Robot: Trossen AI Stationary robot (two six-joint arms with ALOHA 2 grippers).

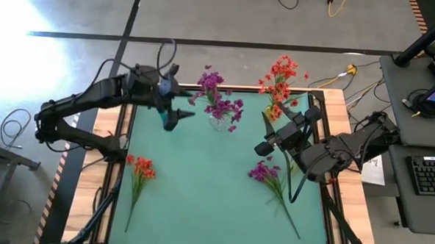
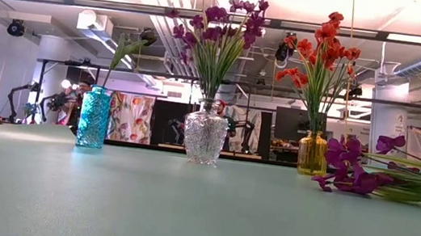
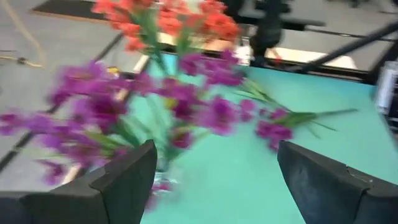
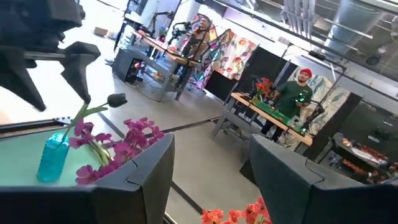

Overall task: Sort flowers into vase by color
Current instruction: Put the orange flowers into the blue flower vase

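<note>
Over the far left of the green tabletop point(image 1: 199, 202), the left gripper point(image 1: 175, 114) hangs with jaws spread wide and empty, just beside the small blue glass vase point(image 2: 93, 117), which holds a dark bud on a green stem point(image 4: 116, 99). Beside it, the clear cut-glass vase point(image 2: 204, 137) carries magenta-purple sprays point(image 1: 218, 96), and the amber glass vase point(image 2: 312, 154) carries orange-red blooms point(image 1: 279, 82), so each colour has its own home. Two stems wait flat on the tabletop: a loose orange-red flower point(image 1: 140, 169) near the left edge, and a loose magenta-purple flower point(image 1: 268, 174) by the right gripper point(image 1: 269, 143), whose jaws stand parted, gripping nothing.
</note>
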